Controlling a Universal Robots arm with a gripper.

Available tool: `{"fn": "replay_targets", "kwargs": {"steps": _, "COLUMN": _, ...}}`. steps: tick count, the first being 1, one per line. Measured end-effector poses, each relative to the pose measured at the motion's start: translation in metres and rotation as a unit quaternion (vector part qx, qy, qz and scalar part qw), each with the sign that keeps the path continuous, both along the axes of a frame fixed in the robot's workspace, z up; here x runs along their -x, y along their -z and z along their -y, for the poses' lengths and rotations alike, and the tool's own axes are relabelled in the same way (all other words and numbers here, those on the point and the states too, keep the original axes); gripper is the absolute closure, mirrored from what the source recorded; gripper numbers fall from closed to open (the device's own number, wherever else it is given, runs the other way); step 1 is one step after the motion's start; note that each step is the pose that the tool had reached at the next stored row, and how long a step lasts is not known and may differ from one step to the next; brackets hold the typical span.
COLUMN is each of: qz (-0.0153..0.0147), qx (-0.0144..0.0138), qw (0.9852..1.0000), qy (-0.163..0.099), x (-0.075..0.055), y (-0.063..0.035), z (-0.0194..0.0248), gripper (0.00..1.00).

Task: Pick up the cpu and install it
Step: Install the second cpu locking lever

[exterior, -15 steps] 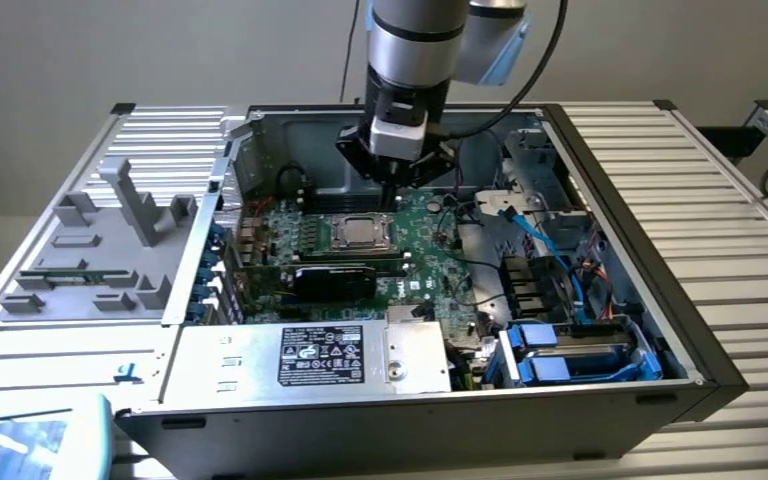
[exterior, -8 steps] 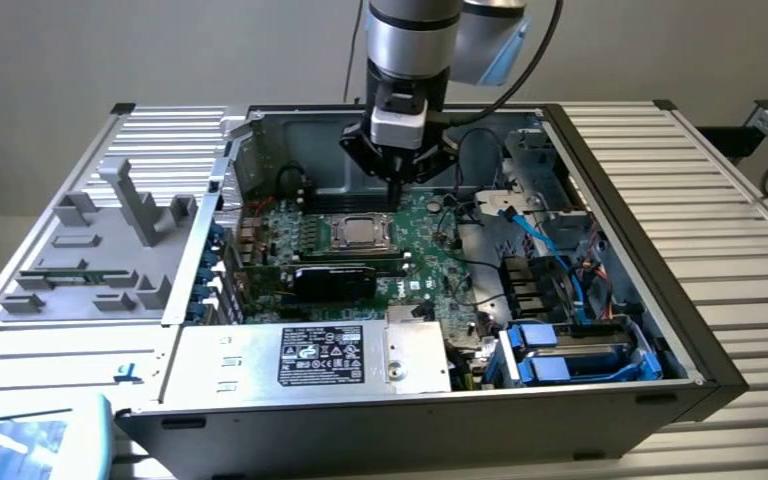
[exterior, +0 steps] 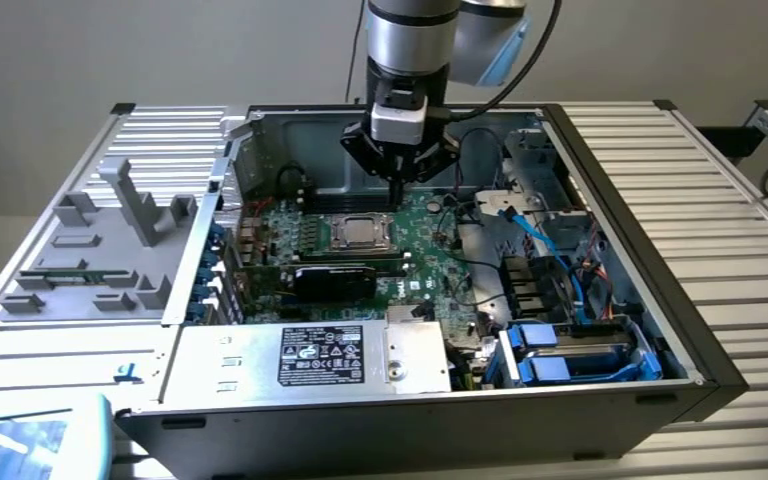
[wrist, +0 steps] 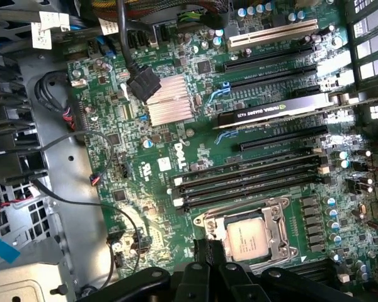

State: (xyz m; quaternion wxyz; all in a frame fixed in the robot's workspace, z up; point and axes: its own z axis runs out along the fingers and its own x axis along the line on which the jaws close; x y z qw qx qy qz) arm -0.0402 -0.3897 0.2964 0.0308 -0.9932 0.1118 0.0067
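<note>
The gripper [exterior: 398, 185] hangs from the silver arm [exterior: 411, 35] over the open computer case [exterior: 598, 180], its black fingers drawn together to a narrow tip with nothing between them. In the wrist view the same dark fingers [wrist: 208, 261] sit right at the edge of the socket, empty.

Just beneath and a little toward me from that tip lies the cpu [exterior: 353, 234], flat and square with a dull silver top, seated inside the metal socket frame [exterior: 357, 218] on the green motherboard [exterior: 438, 260]. The wrist view shows it plainly: the cpu [wrist: 251, 239] lies level within the frame [wrist: 274, 217], close beside the fingertips but apart from them.

Next to the socket run the black memory slots [wrist: 252, 179], and beyond them a graphics card [wrist: 274, 113] stands in its slot, with a finned silver heatsink [wrist: 170, 100] further off. At the near edge of the case sits the silver power supply [exterior: 311, 358] with its black label. On the exterior view's left, a grey moulded tray [exterior: 97, 250] rests on the ribbed metal table [exterior: 718, 200].
</note>
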Motion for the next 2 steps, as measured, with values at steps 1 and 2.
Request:
{"fn": "replay_targets", "kwargs": {"steps": 1, "qz": 0.0, "qx": 0.0, "qw": 1.0, "qy": 0.0, "x": 0.0, "y": 0.0, "z": 0.0, "gripper": 0.88}}
{"fn": "replay_targets", "kwargs": {"steps": 2, "qz": 0.0, "qx": 0.0, "qw": 1.0, "qy": 0.0, "x": 0.0, "y": 0.0, "z": 0.0, "gripper": 0.88}}
